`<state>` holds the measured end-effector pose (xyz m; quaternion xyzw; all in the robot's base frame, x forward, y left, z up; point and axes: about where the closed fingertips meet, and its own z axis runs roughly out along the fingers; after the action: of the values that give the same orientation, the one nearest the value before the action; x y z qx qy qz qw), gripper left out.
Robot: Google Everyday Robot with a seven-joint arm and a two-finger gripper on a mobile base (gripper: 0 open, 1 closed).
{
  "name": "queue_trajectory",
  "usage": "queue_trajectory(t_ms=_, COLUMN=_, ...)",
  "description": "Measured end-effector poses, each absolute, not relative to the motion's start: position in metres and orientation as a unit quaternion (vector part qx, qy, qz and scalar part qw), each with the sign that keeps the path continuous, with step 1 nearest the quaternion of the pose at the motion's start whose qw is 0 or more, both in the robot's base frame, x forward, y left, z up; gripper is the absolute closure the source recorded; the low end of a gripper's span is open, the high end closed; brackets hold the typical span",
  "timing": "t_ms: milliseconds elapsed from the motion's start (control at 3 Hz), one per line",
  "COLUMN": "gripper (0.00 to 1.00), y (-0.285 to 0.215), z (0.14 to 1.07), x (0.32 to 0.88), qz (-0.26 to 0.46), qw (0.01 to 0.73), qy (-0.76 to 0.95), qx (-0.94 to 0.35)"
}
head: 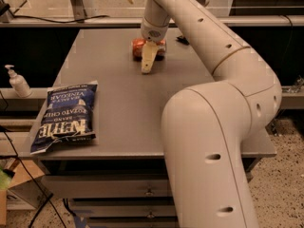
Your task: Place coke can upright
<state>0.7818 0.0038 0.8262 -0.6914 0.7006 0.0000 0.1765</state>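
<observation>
Red-orange cylindrical metal coke can [138, 47] sits at the far centre of the grey tabletop [118, 94], partly hidden; it lies on its side. Cream claw [150, 61] is down at the can, just in front of it. Claw is about half open and closing; grip: cannot tell. Blue crinkled chip bag [66, 115] lies flat at the near-left edge, well apart from the can.
</observation>
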Motion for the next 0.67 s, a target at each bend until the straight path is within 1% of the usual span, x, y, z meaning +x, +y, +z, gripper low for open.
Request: queue_trajectory(t_ms=667, gripper=0.88, y=0.0037, z=0.8356, x=0.7817, qz=0.0, qw=0.177, qy=0.701, qx=-0.691)
